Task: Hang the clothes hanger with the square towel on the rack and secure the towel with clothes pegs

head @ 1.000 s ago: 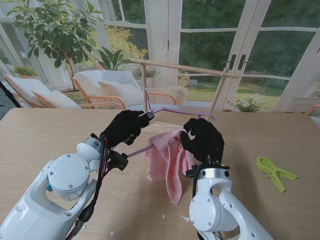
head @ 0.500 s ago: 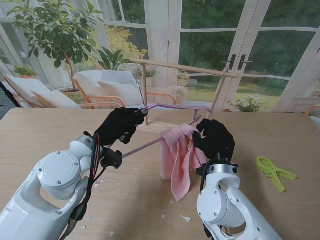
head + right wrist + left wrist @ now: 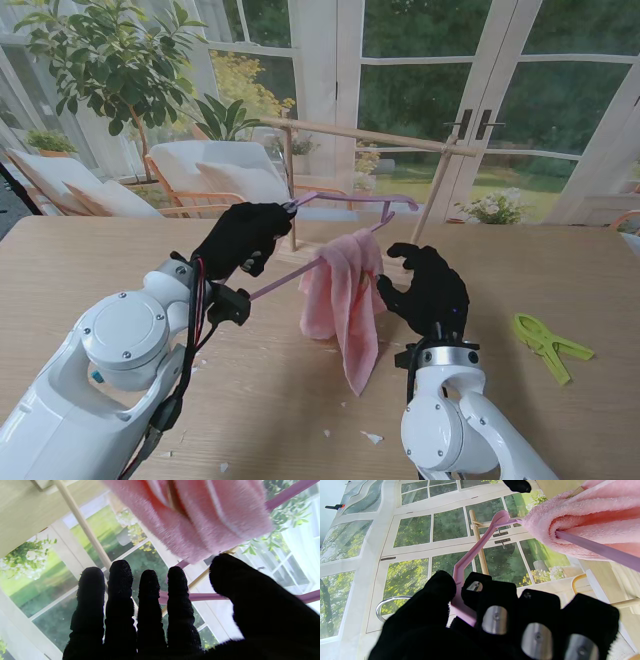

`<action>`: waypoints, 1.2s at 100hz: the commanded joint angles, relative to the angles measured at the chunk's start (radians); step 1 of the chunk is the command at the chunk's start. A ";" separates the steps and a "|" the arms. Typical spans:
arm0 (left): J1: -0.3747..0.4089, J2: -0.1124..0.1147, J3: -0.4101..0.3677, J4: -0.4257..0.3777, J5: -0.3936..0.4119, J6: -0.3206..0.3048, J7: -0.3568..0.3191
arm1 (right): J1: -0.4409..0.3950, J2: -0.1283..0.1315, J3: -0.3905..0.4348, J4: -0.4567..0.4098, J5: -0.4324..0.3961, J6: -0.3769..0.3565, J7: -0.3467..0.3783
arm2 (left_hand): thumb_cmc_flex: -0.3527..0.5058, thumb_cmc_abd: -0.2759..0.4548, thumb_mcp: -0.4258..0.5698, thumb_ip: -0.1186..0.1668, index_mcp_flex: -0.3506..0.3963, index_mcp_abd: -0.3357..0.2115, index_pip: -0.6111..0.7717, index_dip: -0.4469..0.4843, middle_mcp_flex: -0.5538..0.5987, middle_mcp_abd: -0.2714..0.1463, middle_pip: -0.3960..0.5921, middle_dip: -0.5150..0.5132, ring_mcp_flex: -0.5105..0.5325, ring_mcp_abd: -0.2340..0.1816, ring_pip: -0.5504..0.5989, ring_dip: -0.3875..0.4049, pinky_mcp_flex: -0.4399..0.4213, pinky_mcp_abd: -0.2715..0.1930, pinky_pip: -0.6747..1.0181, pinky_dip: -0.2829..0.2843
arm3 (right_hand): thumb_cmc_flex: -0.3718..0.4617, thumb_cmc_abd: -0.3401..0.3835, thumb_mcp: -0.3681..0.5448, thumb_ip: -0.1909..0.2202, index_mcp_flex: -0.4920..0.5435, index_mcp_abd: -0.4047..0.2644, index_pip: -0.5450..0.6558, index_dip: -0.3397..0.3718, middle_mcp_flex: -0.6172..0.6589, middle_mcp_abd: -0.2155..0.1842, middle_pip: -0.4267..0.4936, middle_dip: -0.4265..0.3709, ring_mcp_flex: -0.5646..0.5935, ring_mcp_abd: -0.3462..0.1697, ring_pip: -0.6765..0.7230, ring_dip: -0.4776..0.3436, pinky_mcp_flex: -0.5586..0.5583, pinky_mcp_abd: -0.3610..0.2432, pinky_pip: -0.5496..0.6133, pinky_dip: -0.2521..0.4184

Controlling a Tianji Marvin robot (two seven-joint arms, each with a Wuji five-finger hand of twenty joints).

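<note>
The hanging step is under way but not finished, and the pegging has not begun. In the middle of the stand's view the left hand point(image 3: 245, 240) has its fingers point(image 3: 495, 610) closed around the neck of the pink hanger point(image 3: 345, 203), just under its metal hook point(image 3: 387, 603), and holds it up off the table point(image 3: 80, 265). The hook is not yet over the wooden rack point(image 3: 370, 137), whose bar runs across the upper centre of that view, behind the hanger and higher in the frame.

The pink towel point(image 3: 345, 295) is draped in a bunch over the hanger's lower bar, at the centre of the stand's view, its tail hanging down toward the table; it looks gathered rather than spread flat.

The right hand point(image 3: 428, 288), lower right of centre, holds nothing: its fingers point(image 3: 120, 600) are curved and part open, just beside the towel, and I cannot tell whether the thumb touches it.

A green peg point(image 3: 548, 343) lies on the table at the right edge, well apart from both hands and untouched. Still to do, as I judge it: hook the hanger on the rack, then fetch the peg and clip the towel.
</note>
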 commanded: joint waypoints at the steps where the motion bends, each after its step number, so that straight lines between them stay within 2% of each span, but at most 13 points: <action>1: -0.010 -0.011 0.007 -0.019 0.000 0.007 -0.008 | -0.014 -0.007 -0.021 -0.009 0.000 -0.003 0.024 | 0.002 0.017 0.042 -0.011 0.065 0.047 0.031 0.046 0.040 -0.047 0.038 -0.002 0.029 -0.001 0.135 0.039 0.011 0.051 0.296 0.028 | 0.020 0.007 0.024 0.037 0.022 -0.040 0.024 0.025 0.022 -0.022 0.008 -0.001 0.011 -0.005 -0.002 -0.005 -0.002 -0.016 -0.009 0.612; 6: -0.014 -0.012 0.012 -0.020 0.001 0.011 -0.005 | -0.011 -0.006 -0.031 -0.005 -0.001 -0.006 0.028 | 0.002 0.018 0.042 -0.011 0.065 0.047 0.031 0.046 0.040 -0.047 0.038 -0.002 0.029 -0.002 0.135 0.039 0.011 0.052 0.296 0.028 | 0.034 0.001 0.034 0.035 0.056 -0.058 0.047 0.037 0.029 -0.021 0.007 -0.001 0.013 -0.005 -0.004 -0.006 -0.002 -0.016 -0.010 0.613; 8: -0.015 -0.012 0.014 -0.020 0.001 0.012 -0.004 | -0.009 -0.005 -0.035 -0.003 -0.001 -0.007 0.031 | 0.002 0.017 0.041 -0.011 0.065 0.047 0.031 0.046 0.040 -0.047 0.038 -0.002 0.029 -0.002 0.135 0.039 0.011 0.052 0.296 0.028 | 0.049 -0.014 0.034 0.009 0.073 -0.067 0.065 0.036 0.034 -0.022 0.007 -0.001 0.014 -0.005 -0.004 -0.006 -0.002 -0.016 -0.010 0.614; 12: -0.016 -0.013 0.018 -0.021 0.001 0.014 -0.001 | -0.005 -0.005 -0.044 0.004 0.000 -0.007 0.034 | 0.002 0.017 0.041 -0.011 0.065 0.047 0.031 0.047 0.040 -0.047 0.038 -0.002 0.029 -0.002 0.135 0.039 0.011 0.052 0.296 0.028 | 0.065 -0.033 0.045 -0.023 0.088 -0.079 0.111 -0.007 0.043 -0.022 0.007 0.002 0.021 -0.005 -0.006 -0.008 0.000 -0.017 -0.011 0.616; 19: -0.018 -0.014 0.022 -0.023 0.000 0.018 0.002 | 0.006 -0.005 -0.057 0.019 0.002 -0.004 0.040 | 0.001 0.017 0.041 -0.011 0.065 0.046 0.031 0.047 0.040 -0.047 0.038 -0.002 0.029 -0.002 0.134 0.039 0.011 0.052 0.296 0.028 | 0.087 -0.054 0.043 -0.045 0.113 -0.101 0.148 -0.048 0.054 -0.024 0.007 0.003 0.026 -0.007 -0.004 -0.008 0.002 -0.017 -0.012 0.617; 36: -0.021 -0.014 0.026 -0.022 0.001 0.022 0.001 | 0.029 -0.010 -0.077 0.053 0.022 0.000 0.040 | 0.003 0.017 0.042 -0.011 0.065 0.047 0.031 0.047 0.040 -0.047 0.038 -0.002 0.029 -0.001 0.134 0.039 0.011 0.052 0.296 0.028 | 0.086 -0.055 0.049 -0.044 0.107 -0.143 0.122 -0.098 0.054 -0.025 0.014 0.011 0.025 -0.010 0.011 -0.001 0.002 -0.017 -0.012 0.617; 44: -0.022 -0.014 0.027 -0.022 0.003 0.021 -0.001 | 0.031 -0.012 -0.080 0.061 0.028 -0.003 0.034 | 0.003 0.018 0.042 -0.011 0.065 0.047 0.031 0.047 0.040 -0.047 0.038 -0.002 0.029 -0.002 0.134 0.039 0.011 0.052 0.296 0.029 | 0.097 -0.064 0.050 -0.046 0.101 -0.221 0.102 -0.110 0.058 -0.032 0.017 0.015 0.024 -0.011 0.018 0.003 -0.002 -0.024 -0.014 0.616; 51: -0.022 -0.013 0.027 -0.022 0.003 0.022 -0.003 | 0.032 -0.013 -0.083 0.065 0.029 -0.005 0.027 | 0.003 0.017 0.041 -0.011 0.065 0.047 0.031 0.048 0.040 -0.047 0.038 -0.002 0.029 -0.001 0.134 0.039 0.011 0.052 0.296 0.029 | 0.096 -0.051 0.057 -0.037 0.088 -0.240 0.061 -0.132 0.063 -0.039 0.015 0.017 0.025 -0.012 0.025 0.006 -0.004 -0.026 -0.012 0.620; 59: -0.022 -0.014 0.029 -0.024 0.001 0.024 -0.003 | 0.035 -0.015 -0.086 0.070 0.029 -0.004 0.020 | 0.003 0.017 0.041 -0.011 0.065 0.047 0.031 0.048 0.040 -0.047 0.038 -0.002 0.029 -0.001 0.134 0.039 0.011 0.052 0.296 0.029 | 0.073 -0.025 0.069 0.025 0.063 -0.198 -0.034 -0.111 0.064 -0.046 0.016 0.023 0.027 -0.016 0.032 0.009 -0.004 -0.029 -0.012 0.623; 76: -0.021 -0.012 0.031 -0.023 0.001 0.022 -0.008 | 0.046 -0.023 -0.092 0.085 0.041 -0.005 -0.003 | 0.004 0.016 0.041 -0.011 0.064 0.047 0.030 0.048 0.040 -0.047 0.038 -0.002 0.029 -0.002 0.134 0.039 0.011 0.052 0.296 0.029 | 0.032 -0.041 0.062 0.019 -0.034 -0.141 -0.091 -0.113 0.038 -0.049 0.034 0.035 0.019 -0.021 0.046 0.016 -0.004 -0.034 -0.007 0.627; 95: -0.018 -0.010 0.030 -0.025 -0.003 0.021 -0.016 | 0.066 -0.032 -0.102 0.104 0.054 -0.003 -0.027 | 0.003 0.017 0.041 -0.011 0.066 0.047 0.030 0.048 0.040 -0.047 0.038 -0.002 0.029 -0.001 0.134 0.039 0.011 0.052 0.296 0.029 | 0.010 -0.055 0.064 0.013 -0.041 -0.117 -0.089 -0.099 0.026 -0.056 0.062 0.051 0.012 -0.025 0.059 0.022 -0.008 -0.038 -0.002 0.630; 104: -0.016 -0.008 0.029 -0.028 -0.009 0.024 -0.023 | 0.080 -0.038 -0.109 0.115 0.060 0.010 -0.038 | 0.004 0.017 0.041 -0.011 0.066 0.048 0.030 0.048 0.040 -0.047 0.038 -0.002 0.029 -0.001 0.134 0.039 0.011 0.052 0.296 0.029 | -0.006 -0.061 0.063 0.008 -0.066 0.012 -0.077 -0.085 0.004 -0.059 0.076 0.060 0.003 -0.030 0.064 0.024 -0.009 -0.041 0.001 0.631; 120: -0.013 -0.006 0.027 -0.030 -0.012 0.023 -0.032 | 0.096 -0.043 -0.114 0.127 0.066 0.029 -0.042 | 0.003 0.016 0.041 -0.011 0.066 0.048 0.029 0.048 0.040 -0.047 0.038 -0.002 0.029 -0.001 0.134 0.039 0.011 0.052 0.296 0.029 | -0.010 -0.063 0.049 0.004 -0.072 0.007 -0.036 -0.056 -0.029 -0.054 0.093 0.073 -0.025 -0.032 0.072 0.028 -0.024 -0.045 0.001 0.634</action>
